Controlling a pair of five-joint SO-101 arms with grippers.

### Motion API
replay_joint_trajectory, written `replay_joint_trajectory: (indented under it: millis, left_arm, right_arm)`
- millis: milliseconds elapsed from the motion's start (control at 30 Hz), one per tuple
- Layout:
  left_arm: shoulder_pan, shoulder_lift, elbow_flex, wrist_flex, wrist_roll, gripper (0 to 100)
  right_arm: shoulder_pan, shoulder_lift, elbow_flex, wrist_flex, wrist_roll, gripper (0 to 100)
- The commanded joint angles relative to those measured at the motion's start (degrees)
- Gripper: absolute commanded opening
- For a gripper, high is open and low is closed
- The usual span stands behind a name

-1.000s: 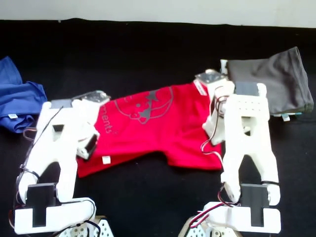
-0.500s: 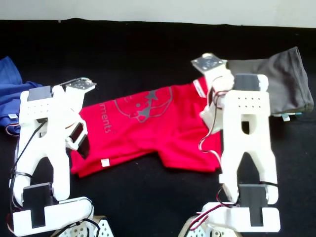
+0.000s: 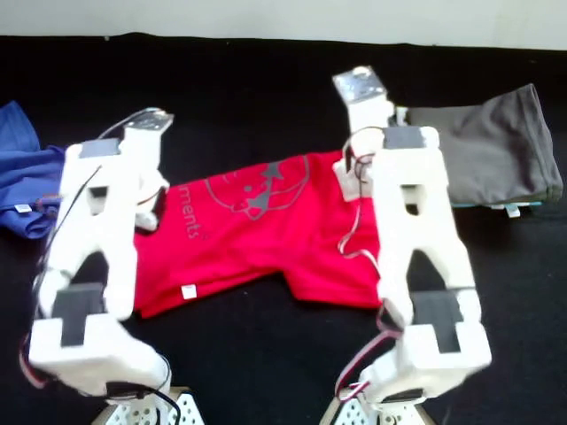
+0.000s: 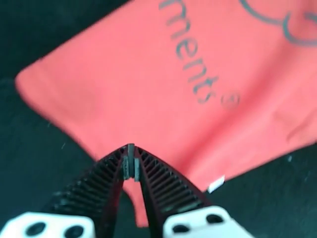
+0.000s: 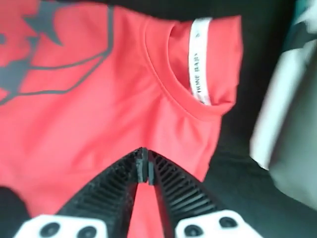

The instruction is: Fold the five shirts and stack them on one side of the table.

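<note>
The black desk (image 3: 266, 97) carries a red shirt (image 3: 257, 235) across its centre. A folded grey shirt (image 3: 496, 150) lies at 2 o'clock and a crumpled blue shirt (image 3: 22, 181) at 9 o'clock. The left jaws hang above the red shirt's hem end with tips pressed together and empty. The right jaws, likewise closed on nothing, hang near its collar.

We see a black table covering (image 3: 266, 115) spread across nearly the whole high view, from the lower edge up to near the top. Along the top of that frame runs a pale wall (image 3: 283, 18), meeting the black in a slightly uneven line.
</note>
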Motion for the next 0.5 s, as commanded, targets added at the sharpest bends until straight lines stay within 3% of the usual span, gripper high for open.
replay_joint_trajectory:
  millis: [0,133,467]
  left_arm:
    - [0.4,10.3,-9.8,-0.4,1.3,1]
    - [-2.5,23.4,-24.4,2.5,1.0,1]
    - [-9.2,51.0,-78.7,14.9,0.9,1]
  right_arm:
    - [-0.5,5.8,-2.5,-3.0,-0.4,0.6]
    - [-0.3,12.3,-2.5,-7.4,-0.4,0.6]
    - [-0.3,17.5,-2.7,-24.3,-0.4,0.6]
